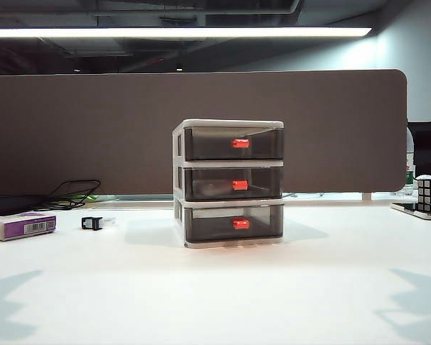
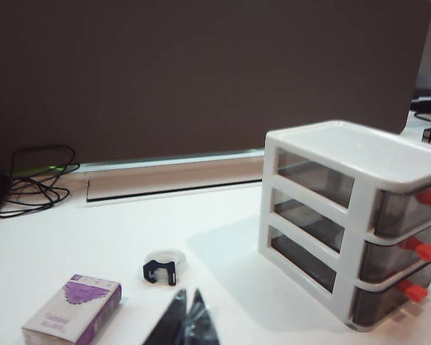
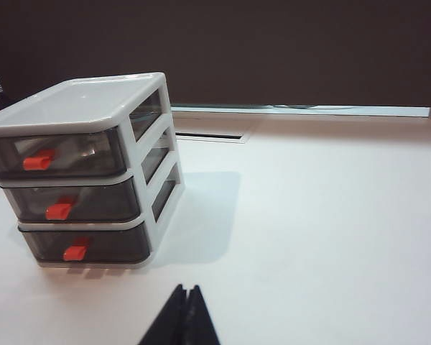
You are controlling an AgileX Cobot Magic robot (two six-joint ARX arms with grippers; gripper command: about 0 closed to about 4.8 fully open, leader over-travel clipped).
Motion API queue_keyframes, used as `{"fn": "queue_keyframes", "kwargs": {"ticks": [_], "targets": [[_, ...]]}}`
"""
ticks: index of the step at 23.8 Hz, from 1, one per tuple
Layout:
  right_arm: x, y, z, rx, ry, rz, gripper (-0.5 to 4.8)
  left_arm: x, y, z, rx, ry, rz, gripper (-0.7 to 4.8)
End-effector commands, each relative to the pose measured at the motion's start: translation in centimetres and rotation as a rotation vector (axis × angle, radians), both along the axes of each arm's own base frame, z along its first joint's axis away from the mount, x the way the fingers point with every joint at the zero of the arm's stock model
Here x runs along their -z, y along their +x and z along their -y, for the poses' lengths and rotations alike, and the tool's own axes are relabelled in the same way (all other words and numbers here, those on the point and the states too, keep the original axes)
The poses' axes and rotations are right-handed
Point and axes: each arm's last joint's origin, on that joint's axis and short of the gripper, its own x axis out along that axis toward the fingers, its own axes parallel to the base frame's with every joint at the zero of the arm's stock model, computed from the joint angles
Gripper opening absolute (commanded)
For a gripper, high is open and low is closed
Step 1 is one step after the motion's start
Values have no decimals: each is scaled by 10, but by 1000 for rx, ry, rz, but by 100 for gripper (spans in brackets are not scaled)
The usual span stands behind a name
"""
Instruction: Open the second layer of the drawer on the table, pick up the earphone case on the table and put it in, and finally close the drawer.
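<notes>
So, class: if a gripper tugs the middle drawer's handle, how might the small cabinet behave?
The cabinet looks like thin plastic and stands free on the table, so it probably slides or tips forward rather than staying put. The handle is small and glossy; the fingers may slip off.

You can read no words, brand names or numbers anywhere here. The only printing is on the white-and-purple box (image 1: 21, 226): a barcode on its side in the exterior view, its digits too small for you to make out, and a purple pattern with faint unreadable lines on its face in the left wrist view, where it lies just beside the left gripper (image 2: 186, 316).
</notes>
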Motion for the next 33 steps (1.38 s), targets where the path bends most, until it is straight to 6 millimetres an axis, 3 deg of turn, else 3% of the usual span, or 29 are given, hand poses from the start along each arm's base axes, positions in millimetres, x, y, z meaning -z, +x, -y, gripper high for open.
{"fn": "queue_keyframes", "kwargs": {"ticks": [1,8,15,21,33], "targets": [[4,-10,1,33,-6,-8,-5,6,-8,-4,-55,12,-45,-5],[5,-17,0,29,-5,-4,-5,7,-7,-5,-79,67,-35,-5],[2,-16,4,72,-5,25,-5,7,-4,-20,-107,33,-43,-5],[3,-15,11,326,-25,25,-5,6,-3,-31,-223,-3,-42,-5],[3,-15,11,313,-25,21,-5,7,-3,-31,-222,-1,-59,-5]]}}
